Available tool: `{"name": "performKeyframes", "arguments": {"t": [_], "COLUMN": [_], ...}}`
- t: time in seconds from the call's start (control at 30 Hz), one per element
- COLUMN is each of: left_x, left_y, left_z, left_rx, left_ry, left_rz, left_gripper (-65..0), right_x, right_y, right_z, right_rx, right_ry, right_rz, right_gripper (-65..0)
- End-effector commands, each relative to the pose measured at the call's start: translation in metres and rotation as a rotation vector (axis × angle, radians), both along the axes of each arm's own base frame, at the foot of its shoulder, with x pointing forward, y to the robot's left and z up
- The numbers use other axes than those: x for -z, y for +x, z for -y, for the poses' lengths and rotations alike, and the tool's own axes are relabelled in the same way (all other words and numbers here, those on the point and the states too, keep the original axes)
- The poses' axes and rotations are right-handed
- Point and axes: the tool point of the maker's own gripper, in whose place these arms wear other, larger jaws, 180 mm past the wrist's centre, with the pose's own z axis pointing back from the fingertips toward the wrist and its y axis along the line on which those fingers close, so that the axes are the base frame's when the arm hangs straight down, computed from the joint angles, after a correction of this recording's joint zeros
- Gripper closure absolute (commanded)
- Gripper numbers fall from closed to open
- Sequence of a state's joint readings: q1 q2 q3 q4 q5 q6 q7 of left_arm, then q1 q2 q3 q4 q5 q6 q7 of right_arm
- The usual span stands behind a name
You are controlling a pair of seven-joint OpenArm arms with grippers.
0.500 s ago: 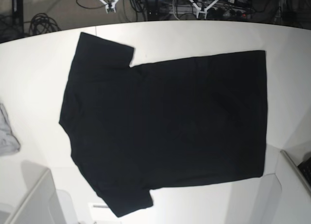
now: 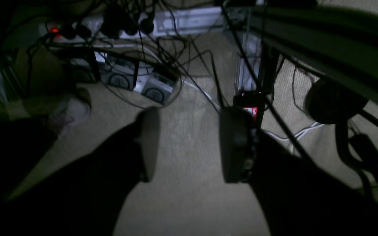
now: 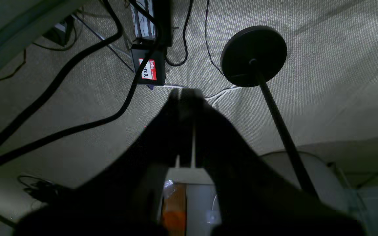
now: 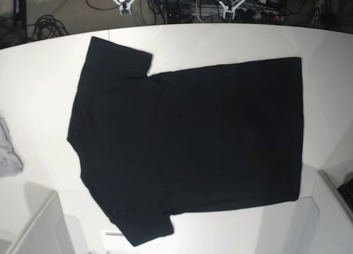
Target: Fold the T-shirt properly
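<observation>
So the big black short-sleeved cotton T-shirt (image 4: 187,146) is lying spread flat on the white table (image 4: 38,83), plain side up as far as I can see. It's turned sideways in the base view: collar and sleeves toward that view's left, the straight hem running down its right side. One sleeve pokes toward the far edge of the table, the other toward the near edge. Fabric looks pretty smooth, no folds in it.

Over at the left edge of the base view there's a small crumpled grey cloth (image 4: 8,152), well apart from the shirt.

Neither of my arms is over the table. Both wrist cameras are looking down at beige carpet (image 3: 323,108) under the rig.

My left gripper (image 2: 189,144) has its two dark fingers spread, with bare carpet showing in the gap between them. Nothing between them. Past them there's a tangle of black cables (image 2: 162,46) and a white power strip (image 2: 189,21) with a red light at one end.

My right gripper (image 3: 186,95) has its fingers pressed together, just a thin sliver of light between them lower down, and it's not pinching anything. Just beyond the tips sits a small black box with a red and white name sticker (image 3: 148,69), and beside that a round black stand base (image 3: 254,55) with its pole angling toward the camera.
</observation>
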State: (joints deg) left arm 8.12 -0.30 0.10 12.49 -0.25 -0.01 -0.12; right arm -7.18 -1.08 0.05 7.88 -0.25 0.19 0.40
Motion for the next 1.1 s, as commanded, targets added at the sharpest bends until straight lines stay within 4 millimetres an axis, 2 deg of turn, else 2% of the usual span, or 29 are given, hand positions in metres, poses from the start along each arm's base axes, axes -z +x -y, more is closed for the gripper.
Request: {"name": "performKeyframes", "arguments": {"t": [0.0,0.03,0.1,0.2,0.23,0.4,0.47,0.53,0.7,0.87,0.93,1.07], "left_x": [0.0,0.0,0.0,0.0,0.0,0.0,-0.001,-0.002,-0.005,-0.015,-0.023,-0.045], "left_y": [-0.004,-0.004,-0.005,-0.007,-0.007,-0.008,-0.015,-0.012,-0.014,-0.03,-0.037,-0.043], "left_z": [0.001,0.001,0.0,-0.001,-0.001,-0.002,-0.002,-0.001,-0.002,-0.013,-0.028,-0.043], "left_rx": [0.001,0.001,0.001,-0.002,-0.005,0.001,0.007,0.009,0.017,0.031,0.047,0.076], "left_ry": [-0.002,-0.002,-0.001,0.001,0.002,0.002,0.002,0.001,0.002,0.017,0.036,0.053], "left_rz": [-0.007,-0.007,-0.01,-0.013,-0.013,-0.015,-0.02,-0.006,0.017,0.043,0.065,0.129], "left_gripper": [-29.5,-29.0,-22.7,-2.0,0.0,0.0,0.0,0.0,0.0,0.0,0.0,0.0], "right_x": [0.0,0.0,0.0,0.0,0.0,0.0,0.0,0.0,-0.004,-0.011,-0.016,-0.029], "right_y": [-0.001,-0.001,-0.001,0.0,0.0,0.0,0.0,0.006,-0.002,-0.021,-0.03,-0.039], "right_z": [0.004,0.005,0.005,0.005,0.005,0.005,0.006,0.006,0.005,0.006,0.006,0.006], "right_rx": [-0.003,-0.003,-0.003,-0.005,-0.005,-0.006,-0.007,-0.006,-0.003,0.002,0.002,0.004], "right_ry": [-0.008,-0.01,-0.01,-0.01,-0.01,-0.01,-0.011,-0.011,-0.011,-0.012,-0.012,-0.012], "right_rz": [-0.001,-0.001,0.0,0.002,0.002,0.003,0.003,0.022,0.049,0.072,0.08,0.123], "right_gripper": [0.0,0.0,0.0,0.0,0.0,0.0,0.0,0.0,0.0,0.0,0.0,0.0]}}
